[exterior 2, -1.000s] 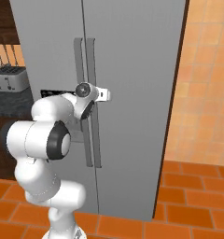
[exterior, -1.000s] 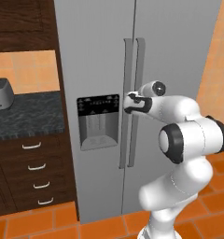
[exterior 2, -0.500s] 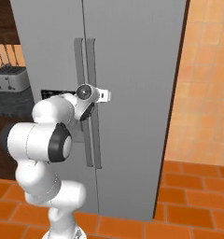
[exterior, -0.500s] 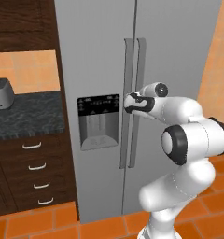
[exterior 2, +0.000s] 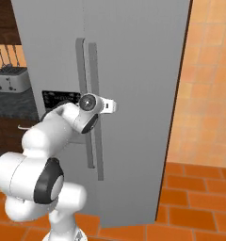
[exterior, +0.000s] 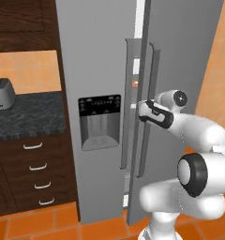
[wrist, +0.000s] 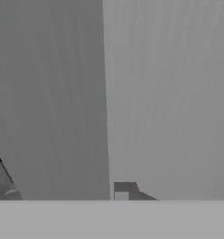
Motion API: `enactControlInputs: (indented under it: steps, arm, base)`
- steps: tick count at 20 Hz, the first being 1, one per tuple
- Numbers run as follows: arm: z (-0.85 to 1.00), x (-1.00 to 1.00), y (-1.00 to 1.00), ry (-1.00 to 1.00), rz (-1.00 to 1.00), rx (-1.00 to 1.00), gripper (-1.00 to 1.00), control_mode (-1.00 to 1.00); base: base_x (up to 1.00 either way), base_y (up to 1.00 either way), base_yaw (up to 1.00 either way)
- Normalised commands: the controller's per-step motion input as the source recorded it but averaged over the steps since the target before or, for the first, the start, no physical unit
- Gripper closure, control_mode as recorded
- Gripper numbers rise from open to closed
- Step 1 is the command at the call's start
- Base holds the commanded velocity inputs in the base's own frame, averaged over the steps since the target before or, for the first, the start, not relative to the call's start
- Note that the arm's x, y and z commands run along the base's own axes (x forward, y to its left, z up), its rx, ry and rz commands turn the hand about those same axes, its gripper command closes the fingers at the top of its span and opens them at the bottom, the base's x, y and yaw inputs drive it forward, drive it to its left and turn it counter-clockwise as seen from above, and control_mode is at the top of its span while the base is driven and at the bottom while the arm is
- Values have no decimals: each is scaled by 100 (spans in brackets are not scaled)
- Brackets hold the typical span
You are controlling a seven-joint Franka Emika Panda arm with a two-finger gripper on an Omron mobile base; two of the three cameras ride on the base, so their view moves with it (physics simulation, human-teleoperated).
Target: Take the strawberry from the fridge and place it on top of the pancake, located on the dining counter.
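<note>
Two grey doors of the fridge [exterior: 100, 56] are shown, the right one ajar beside a dark surface [exterior: 27, 115] carrying a toaster [exterior: 3, 93]. Orange floor tiles [exterior 2: 199, 197] are seen. Jaws at the handle [exterior: 147, 110]; their state cannot be told.

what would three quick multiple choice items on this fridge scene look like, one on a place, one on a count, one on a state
1. Where is the toaster?
A. on the dark wall counter left of the fridge
B. on the floor
C. on top of the fridge

2. How many pale drawer handles show under that counter?
A. one
B. four
C. seven

3. The fridge's right door is:
A. fully shut
B. cracked open
C. removed

Answers: 1 A, it stands on the counter; 2 B, four stacked pulls; 3 B, a gap shows between the doors.
</note>
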Motion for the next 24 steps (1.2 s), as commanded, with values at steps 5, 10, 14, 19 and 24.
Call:
enactControlInputs:
  steps: [5, 10, 14, 19, 24]
  arm:
    - [9, -84, -100, 6, 1, 5, 100, -100]
    - [28, -55, -91, 11, 0, 10, 100, -100]
    - [35, -34, -81, 2, 0, 12, 100, -100]
    - [28, -40, -82, 0, 0, 14, -100, -100]
    - [61, -19, -93, 5, 0, 16, -100, -100]
  base:
    - [0, 0, 0]
    - [0, 0, 0]
    - [0, 0, 0]
    - [0, 0, 0]
    - [0, 0, 0]
